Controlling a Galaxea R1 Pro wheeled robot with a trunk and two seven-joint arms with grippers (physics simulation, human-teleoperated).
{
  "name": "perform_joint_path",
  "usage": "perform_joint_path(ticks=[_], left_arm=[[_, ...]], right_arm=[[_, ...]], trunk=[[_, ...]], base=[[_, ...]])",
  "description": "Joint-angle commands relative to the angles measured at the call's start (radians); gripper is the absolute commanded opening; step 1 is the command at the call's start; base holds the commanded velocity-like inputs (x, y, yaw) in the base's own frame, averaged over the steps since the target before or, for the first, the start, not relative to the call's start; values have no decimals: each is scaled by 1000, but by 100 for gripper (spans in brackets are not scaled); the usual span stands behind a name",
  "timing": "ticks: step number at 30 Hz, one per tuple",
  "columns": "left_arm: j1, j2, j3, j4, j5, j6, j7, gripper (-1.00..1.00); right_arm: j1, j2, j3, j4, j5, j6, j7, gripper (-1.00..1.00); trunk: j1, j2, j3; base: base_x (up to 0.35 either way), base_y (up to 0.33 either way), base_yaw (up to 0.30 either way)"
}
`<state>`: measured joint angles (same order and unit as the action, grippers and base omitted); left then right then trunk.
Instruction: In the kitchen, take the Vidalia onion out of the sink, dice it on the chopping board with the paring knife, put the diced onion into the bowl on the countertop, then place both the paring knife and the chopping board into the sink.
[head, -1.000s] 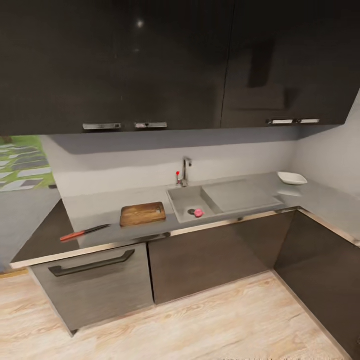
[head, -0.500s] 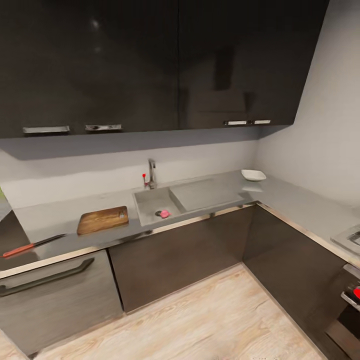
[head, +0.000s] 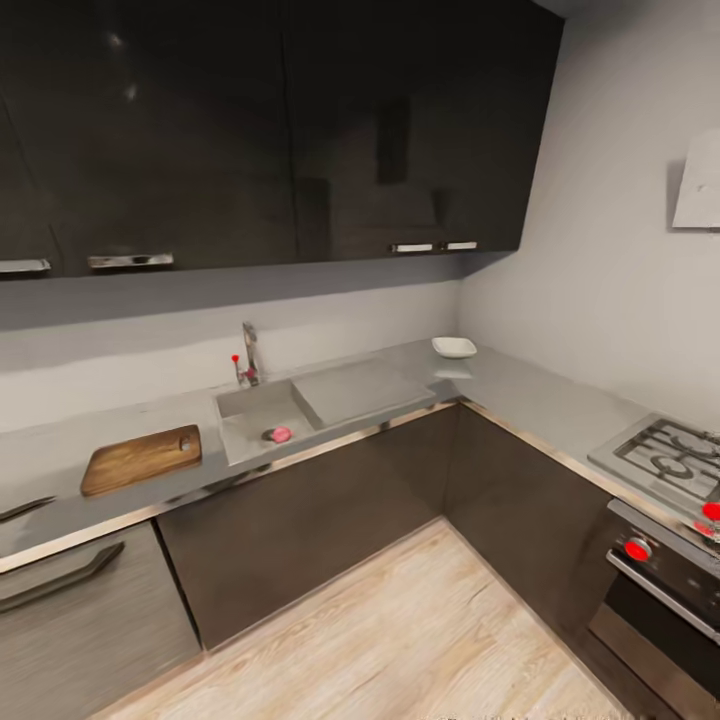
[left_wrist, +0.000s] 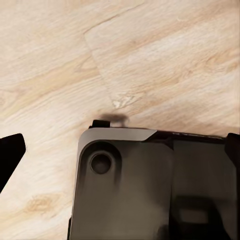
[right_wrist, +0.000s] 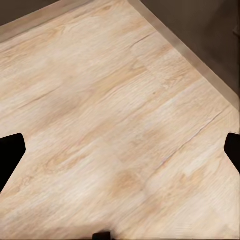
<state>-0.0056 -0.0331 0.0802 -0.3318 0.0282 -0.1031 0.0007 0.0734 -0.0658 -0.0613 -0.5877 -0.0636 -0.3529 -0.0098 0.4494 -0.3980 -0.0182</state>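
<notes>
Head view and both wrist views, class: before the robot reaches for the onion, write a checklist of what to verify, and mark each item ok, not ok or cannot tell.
1. Vidalia onion lies in the sink, beside the drain: ok.
2. Chopping board lies flat on the countertop, beside the sink, nothing on it: ok.
3. Paring knife located: only a dark tip at the head view's edge; handle cannot tell.
4. Bowl stands on the countertop in the far corner: ok.
5. Robot near enough to reach the sink: not ok, open floor lies between.
6. Left hand and right hand open, holding nothing: ok.
</notes>
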Motion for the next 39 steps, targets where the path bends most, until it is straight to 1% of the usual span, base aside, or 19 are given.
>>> perform_joint_path(ticks=[1, 11, 15, 34, 39], left_arm=[[-1, -1, 4, 0, 3, -3, -1, 100], [-1, -1, 4, 6, 3, -3, -1, 100], [-1, -1, 4, 8, 3, -3, -1, 100], [-1, -1, 4, 10, 2, -3, -1, 100], [-1, -2, 2, 12, 2, -3, -1, 100]], right_arm=[[0, 0, 2, -1, -7, -1, -1, 100], [0, 0, 2, -1, -7, -1, -1, 100], [0, 0, 2, -1, -7, -1, -1, 100], [0, 0, 2, -1, -7, -1, 0, 100], [0, 0, 2, -1, -7, 0, 0, 100]], trunk=[[1, -2, -2], [1, -2, -1], [1, -2, -1], [1, -2, -1], [1, -2, -1]], base=[[0, 268, -270], [5, 292, -276], [85, 176, -277], [24, 12, -277], [0, 0, -128]])
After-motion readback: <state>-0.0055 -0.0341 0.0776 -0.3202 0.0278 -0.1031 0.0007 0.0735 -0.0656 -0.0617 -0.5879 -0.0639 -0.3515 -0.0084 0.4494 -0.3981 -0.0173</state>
